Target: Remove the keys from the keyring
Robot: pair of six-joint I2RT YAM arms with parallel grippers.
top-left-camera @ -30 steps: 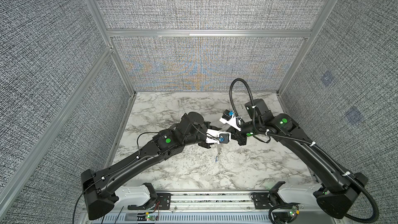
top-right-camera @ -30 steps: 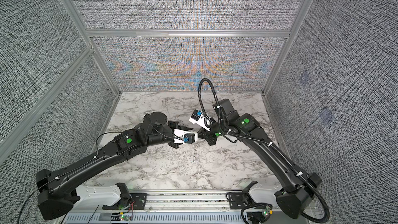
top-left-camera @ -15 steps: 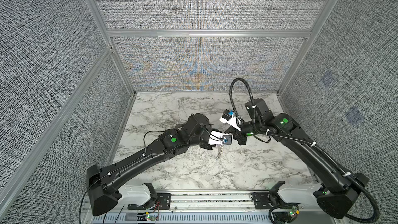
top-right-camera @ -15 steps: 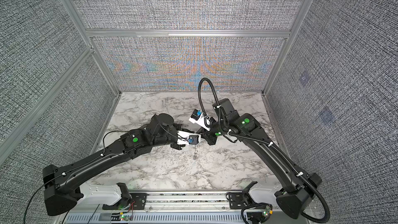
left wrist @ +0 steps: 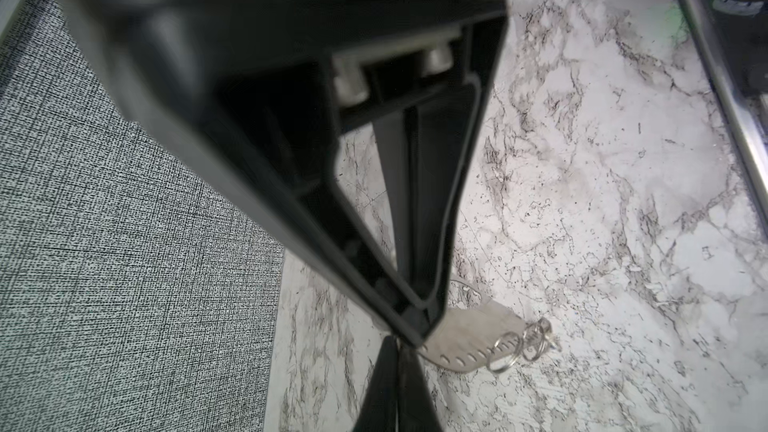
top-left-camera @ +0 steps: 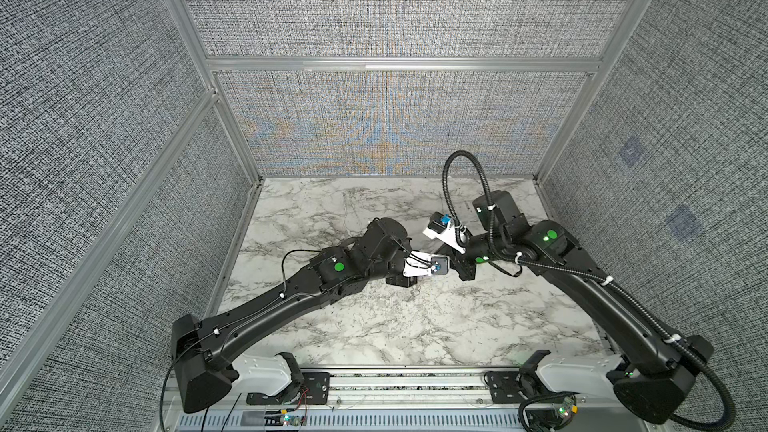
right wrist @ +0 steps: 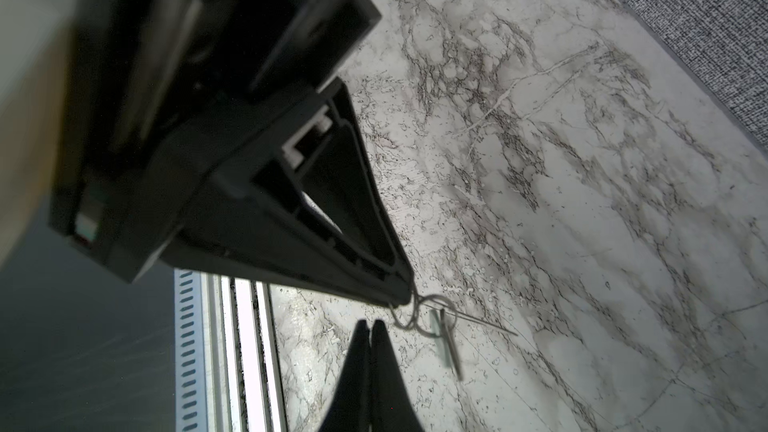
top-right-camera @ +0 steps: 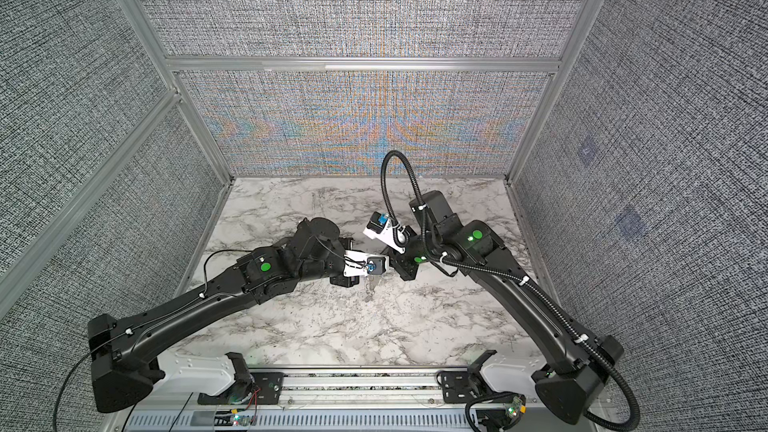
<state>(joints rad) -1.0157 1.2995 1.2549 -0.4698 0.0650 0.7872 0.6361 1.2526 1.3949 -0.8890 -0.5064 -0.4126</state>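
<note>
In a top view the key is a small pale glint near the table middle.
Left wrist: left gripper fully closed, pinching the pale flat key; ring at its free end.
Right wrist: right gripper closed on the thin ring; key edge-on, blurred.

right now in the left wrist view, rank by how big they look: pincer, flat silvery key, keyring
1. left pincer, though it sits nearest the camera, which inflates it
2. flat silvery key
3. keyring, small wire loops at the key's end
</note>
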